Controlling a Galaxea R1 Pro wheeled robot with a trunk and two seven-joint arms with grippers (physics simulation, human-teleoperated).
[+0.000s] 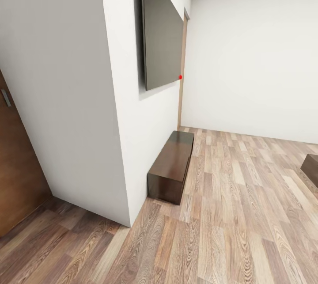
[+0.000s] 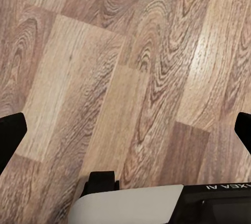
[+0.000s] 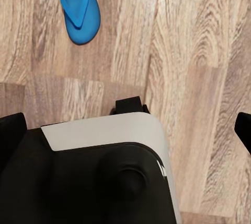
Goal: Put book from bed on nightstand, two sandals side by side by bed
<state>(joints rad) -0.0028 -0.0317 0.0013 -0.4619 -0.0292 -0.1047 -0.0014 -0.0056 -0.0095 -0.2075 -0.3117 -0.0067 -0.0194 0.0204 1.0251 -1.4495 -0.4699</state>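
One bright blue sandal (image 3: 79, 6) lies flat on the wood-plank floor (image 3: 198, 51) in the right wrist view, beyond the robot's white and black base (image 3: 99, 166). My right gripper (image 3: 125, 130) hangs open above that base, its black fingertips (image 3: 11, 132) wide apart and empty. Open as well, my left gripper (image 2: 125, 132) points down at bare floor planks (image 2: 130, 67), with nothing between its fingertips (image 2: 10, 136). The book, the bed and the nightstand are out of view.
A white wall corner (image 1: 115, 111) juts out ahead on the left. A dark flat screen (image 1: 161, 32) hangs on it above a long low dark cabinet (image 1: 171, 165). A brown door (image 1: 15, 178) stands far left. A dark wooden corner (image 1: 311, 167) shows at the right edge.
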